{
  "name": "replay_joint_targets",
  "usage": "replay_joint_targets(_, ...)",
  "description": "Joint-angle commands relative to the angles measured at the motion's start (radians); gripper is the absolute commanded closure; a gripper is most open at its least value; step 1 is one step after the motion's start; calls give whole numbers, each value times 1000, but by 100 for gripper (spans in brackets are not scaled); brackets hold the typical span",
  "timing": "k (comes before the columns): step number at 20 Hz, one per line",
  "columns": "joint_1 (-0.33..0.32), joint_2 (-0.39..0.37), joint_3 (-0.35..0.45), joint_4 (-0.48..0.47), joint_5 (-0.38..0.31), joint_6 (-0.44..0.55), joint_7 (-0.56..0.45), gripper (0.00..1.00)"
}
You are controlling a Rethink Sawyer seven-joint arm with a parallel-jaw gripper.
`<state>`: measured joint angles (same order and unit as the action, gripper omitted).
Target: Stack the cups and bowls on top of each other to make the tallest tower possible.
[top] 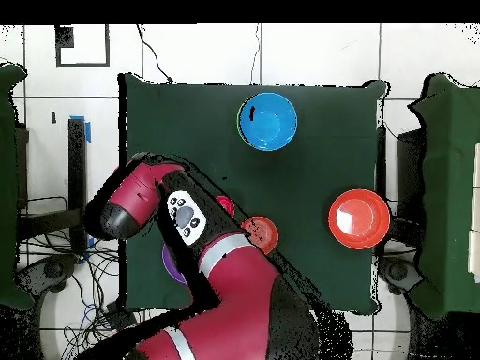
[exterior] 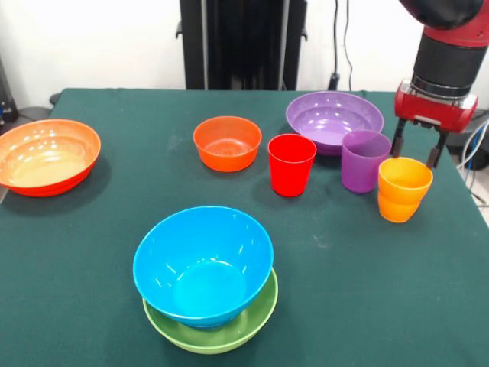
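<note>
The orange waisted cup point(exterior: 404, 190) stands upright at the right of the green table point(exterior: 92, 229). My gripper point(exterior: 417, 147) hangs just behind and above its rim, fingers point(exterior: 398, 141) spread open and empty. The purple cup point(exterior: 364, 160) and the red cup point(exterior: 291, 164) stand to its left. The deep light blue bowl point(exterior: 203, 264) sits nested in the lime green bowl point(exterior: 229, 330) at the near middle; it also shows in the overhead view point(top: 267, 121). No dark blue bowl shows.
The wide purple bowl point(exterior: 334, 119) is behind the cups. The small orange bowl point(exterior: 227, 142) point(top: 260, 232) is at mid table. The wide orange-red bowl point(exterior: 47, 157) point(top: 359, 218) lies at the far left. My arm point(top: 202, 234) covers the cups in the overhead view.
</note>
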<state>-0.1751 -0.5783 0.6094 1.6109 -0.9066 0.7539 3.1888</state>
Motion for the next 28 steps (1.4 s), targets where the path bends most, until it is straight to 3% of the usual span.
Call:
replay_joint_targets(1,28,31,-130,15,26,-44,87,0)
replay_joint_targets(16,102,71,-184,-155,152,20,43,0)
replay_joint_targets(28,104,56,-193,-242,227,88,-80,0)
